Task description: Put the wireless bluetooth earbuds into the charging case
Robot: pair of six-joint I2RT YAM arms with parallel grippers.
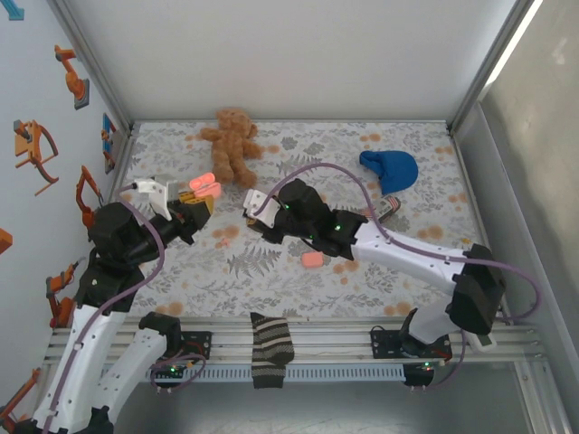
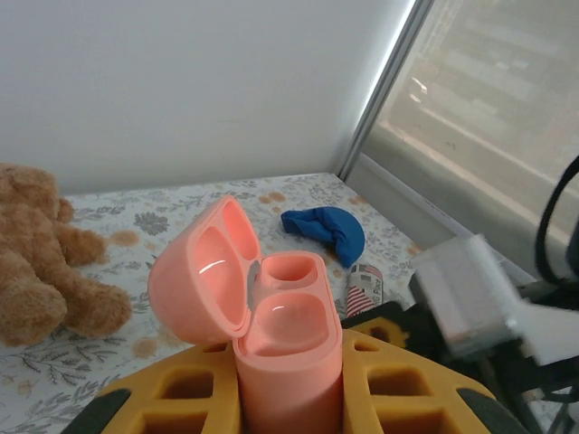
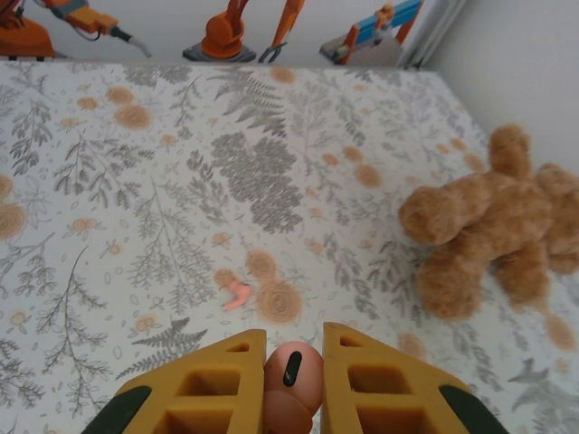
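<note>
Salmon-pink earbud [image 3: 294, 380] inside right gripper [image 3: 291, 348]

Brown teddy bear [image 1: 232, 143] lies on its back at the far side of the floral table cover [image 1: 308, 158]. Crumpled blue cloth [image 1: 391, 169] sits far right, and a small red-and-white striped can [image 1: 387, 208] lies just on its near side. Striped sock [image 1: 271, 350] hangs over the near metal rail [image 1: 344, 339]. Robot-arm stickers [image 1: 36, 149] are on the left wall.
</note>
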